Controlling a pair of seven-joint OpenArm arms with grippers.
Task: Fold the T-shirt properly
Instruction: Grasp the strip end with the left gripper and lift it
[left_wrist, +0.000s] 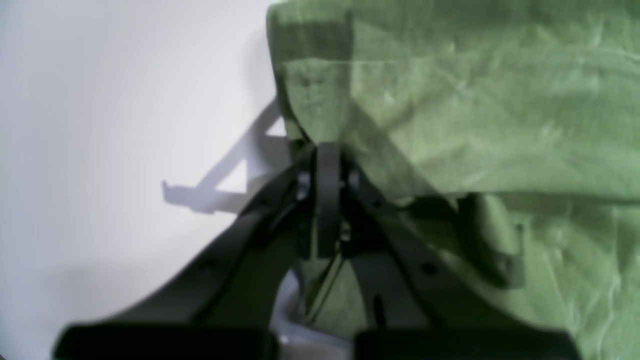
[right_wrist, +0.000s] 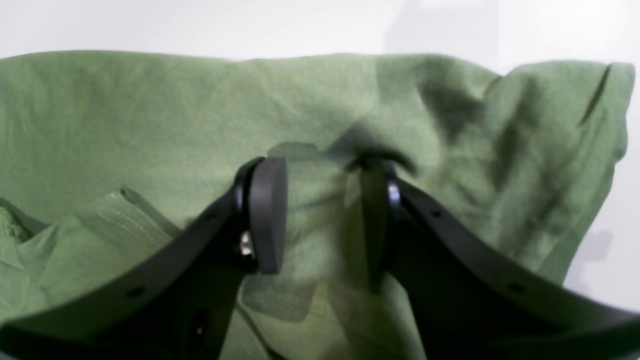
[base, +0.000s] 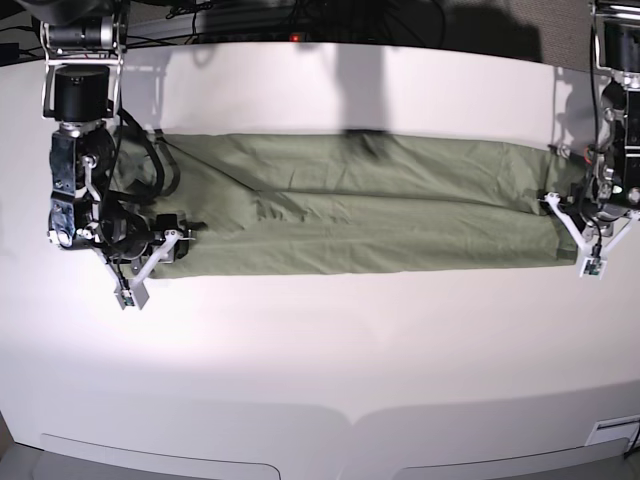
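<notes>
The olive-green T-shirt (base: 350, 210) lies as a long, narrow band across the white table (base: 320, 340), folded lengthwise. My left gripper (left_wrist: 327, 160) is at the band's right end in the base view (base: 568, 212), shut on the T-shirt's (left_wrist: 475, 125) edge, where the cloth meets bare table. My right gripper (right_wrist: 322, 170) is at the band's other end (base: 185, 235). Its fingers (right_wrist: 267, 215) stand apart over wrinkled T-shirt cloth (right_wrist: 150, 110), and the cloth bunches by the right finger. A stitched hem shows at the lower left of the right wrist view.
Dark cables and equipment (base: 300, 20) run along the table's far edge. Bare white tabletop stretches in front of the shirt down to the near edge (base: 350, 420). The two arm bases stand at the far corners.
</notes>
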